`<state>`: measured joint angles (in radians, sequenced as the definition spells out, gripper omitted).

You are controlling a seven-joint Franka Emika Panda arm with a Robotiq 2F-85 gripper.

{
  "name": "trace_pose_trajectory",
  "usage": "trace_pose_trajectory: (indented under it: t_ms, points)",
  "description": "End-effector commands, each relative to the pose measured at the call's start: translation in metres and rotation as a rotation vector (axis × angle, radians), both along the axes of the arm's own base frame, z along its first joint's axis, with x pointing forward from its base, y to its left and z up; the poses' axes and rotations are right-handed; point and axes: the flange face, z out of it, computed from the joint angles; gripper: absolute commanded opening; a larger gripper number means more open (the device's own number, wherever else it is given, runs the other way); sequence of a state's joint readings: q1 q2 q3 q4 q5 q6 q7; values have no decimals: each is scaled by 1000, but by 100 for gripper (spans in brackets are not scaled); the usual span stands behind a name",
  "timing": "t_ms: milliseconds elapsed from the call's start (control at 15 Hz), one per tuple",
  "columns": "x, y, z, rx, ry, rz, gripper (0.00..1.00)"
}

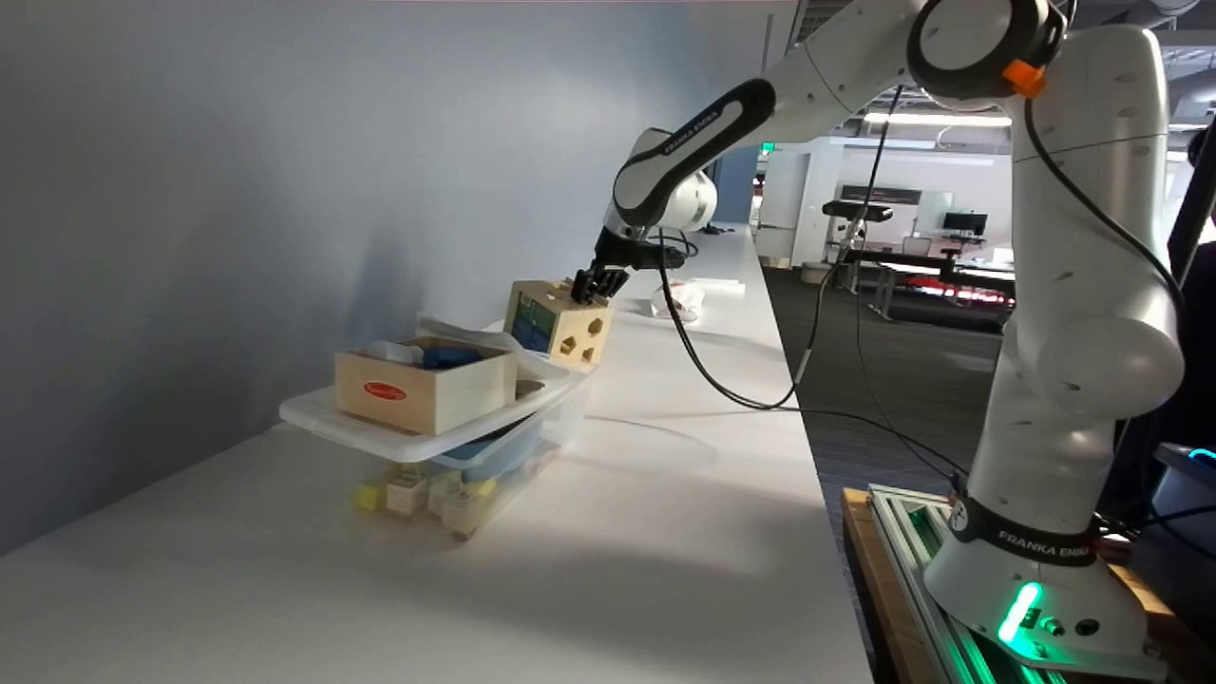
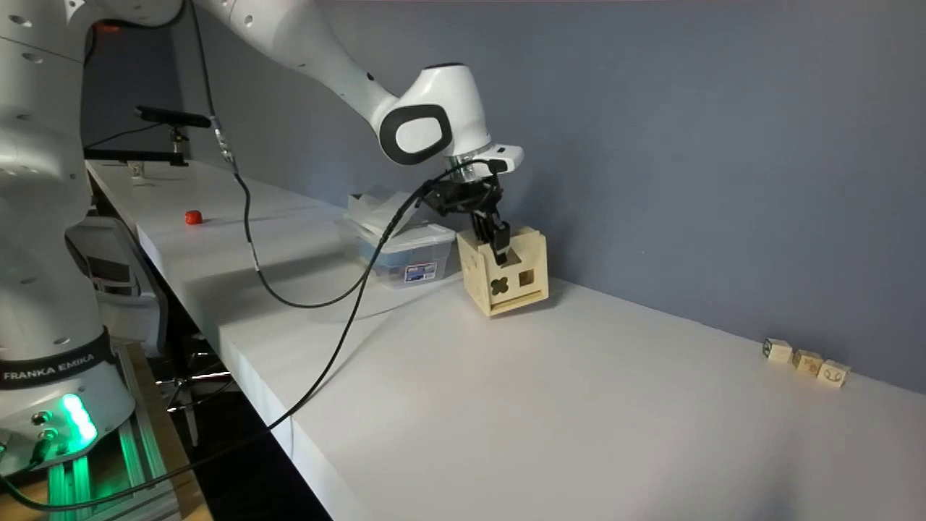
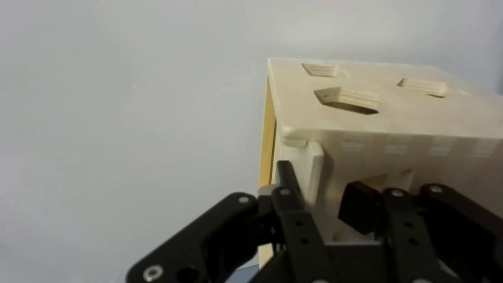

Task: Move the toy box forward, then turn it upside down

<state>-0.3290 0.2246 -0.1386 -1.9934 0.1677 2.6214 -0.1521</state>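
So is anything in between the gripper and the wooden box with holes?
No, nothing visible. In the wrist view, the gripper is right on the toy box, with its fingers either side of a wooden edge.

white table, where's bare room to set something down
In an exterior view, the white table lies bare between the toy box, three small blocks and its front edge. Another patch lies past the clear tub, away from the toy box. Crowded: by the wall, where gripper, toy box and tub bunch, cables looping alongside.
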Motion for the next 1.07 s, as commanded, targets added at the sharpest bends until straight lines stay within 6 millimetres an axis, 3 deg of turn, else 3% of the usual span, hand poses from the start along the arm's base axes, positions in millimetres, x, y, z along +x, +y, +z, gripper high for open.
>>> trace_pose_trajectory:
  t_ms: [0,200,267,667,1000]
  points:
    - [-3,13,6,166,-83,48,5]
    - [-9,13,5,333,-91,104,5]
    - [-15,4,5,328,-43,139,5]
    - [-44,-52,29,54,263,169,5]
    - [-30,-40,35,-49,325,239,5]
